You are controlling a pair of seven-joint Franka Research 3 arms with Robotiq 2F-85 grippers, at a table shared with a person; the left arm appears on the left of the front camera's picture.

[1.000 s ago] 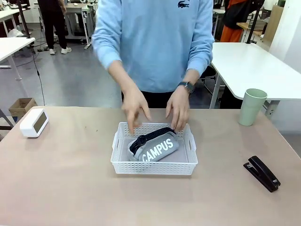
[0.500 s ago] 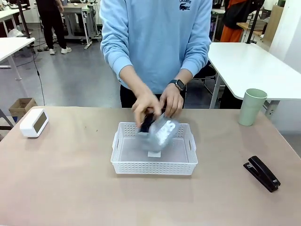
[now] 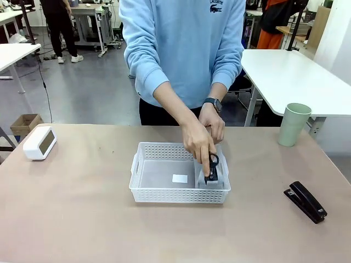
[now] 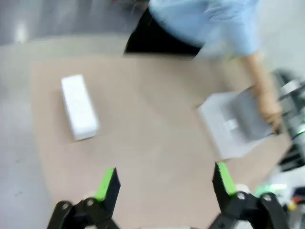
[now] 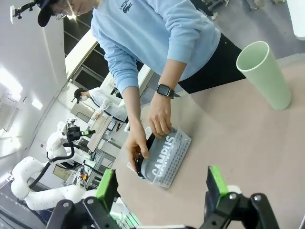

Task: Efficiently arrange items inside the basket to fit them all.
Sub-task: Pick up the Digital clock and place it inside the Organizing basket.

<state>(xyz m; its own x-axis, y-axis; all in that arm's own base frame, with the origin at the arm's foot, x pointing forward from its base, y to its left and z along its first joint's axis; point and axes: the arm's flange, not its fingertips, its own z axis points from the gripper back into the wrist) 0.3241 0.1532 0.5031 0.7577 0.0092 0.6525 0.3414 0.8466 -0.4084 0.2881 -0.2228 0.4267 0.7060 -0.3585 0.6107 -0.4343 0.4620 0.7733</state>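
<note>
The white basket (image 3: 174, 195) sits mid-table. Both of the person's hands press the grey "CAMPUS" pouch (image 3: 211, 176) upright on its edge against the basket's right end, black strap on top. In the right wrist view the pouch (image 5: 161, 160) stands along the basket's perforated wall (image 5: 178, 153). A small white box (image 3: 39, 142) lies at the far left, a pale green cup (image 3: 294, 124) stands at the far right, and a black stapler (image 3: 305, 201) lies at the near right. My left gripper (image 4: 165, 183) hangs open above the table, the white box (image 4: 79, 107) ahead of it. My right gripper (image 5: 161, 187) is open too, holding nothing.
The person stands at the far edge of the table, leaning over the basket. A white label lies on the basket's floor (image 3: 179, 178). Bare table surface stretches left and in front of the basket. Other tables and people are in the background.
The person lifted the pouch from lying flat in the basket, turned it, and stood it on edge at the basket's right end.
</note>
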